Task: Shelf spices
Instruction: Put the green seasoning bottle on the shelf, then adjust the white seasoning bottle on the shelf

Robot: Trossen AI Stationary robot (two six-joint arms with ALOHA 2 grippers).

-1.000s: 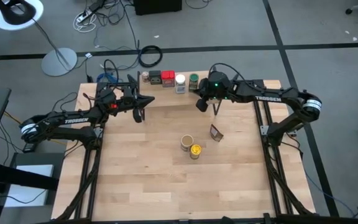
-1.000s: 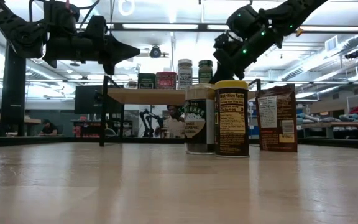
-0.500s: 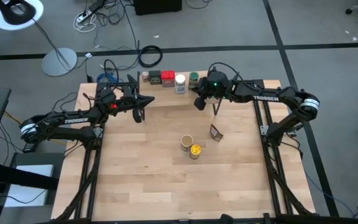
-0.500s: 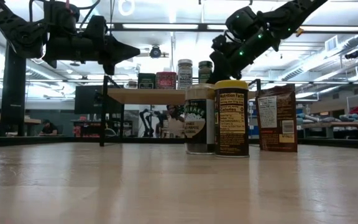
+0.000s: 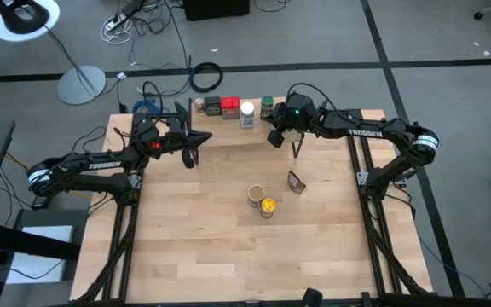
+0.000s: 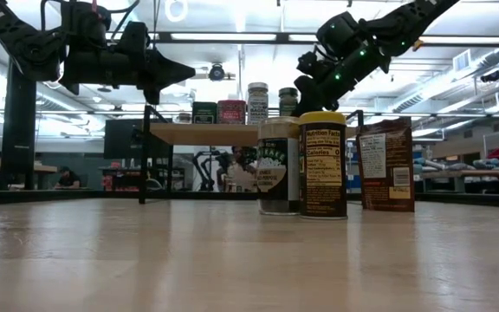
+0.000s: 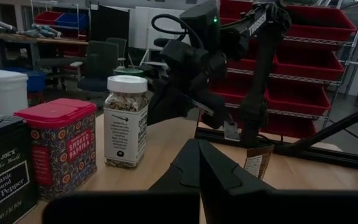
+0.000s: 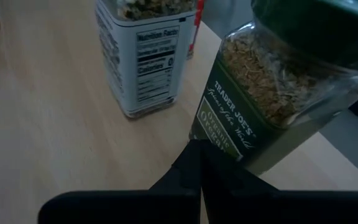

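Observation:
The shelf (image 6: 199,134) stands at the table's far edge. On its board stand a small jar (image 5: 199,104), a dark tin (image 5: 214,106), a red tin (image 5: 230,107), a white-lidded jar (image 5: 247,112) and a green jar (image 5: 267,105). My right gripper (image 8: 197,149) is shut, its tip at the green jar (image 8: 260,106). My left gripper (image 5: 208,136) hangs shut and empty near the shelf's left end. On the table stand a brown canister (image 5: 256,195), a yellow-lidded jar (image 5: 268,206) and a brown packet (image 5: 296,182). My right gripper has its shut fingertips (image 8: 194,155) against the green jar's side, low on the label (image 8: 219,140). The fingers slant down from the table's right. The jar stands on the shelf board (image 8: 48,124) next to the white-lidded jar (image 8: 145,56).
The canister, yellow-lidded jar (image 6: 322,165) and packet (image 6: 386,165) stand close together mid-table, right of centre. The shelf's thin black legs (image 6: 143,165) reach down to the table. Bare wood lies on the table's near half (image 5: 228,256).
The green jar has slid a little toward the shelf's far edge, staying upright, with my right gripper's shut tip close behind it. My left gripper has kept still.

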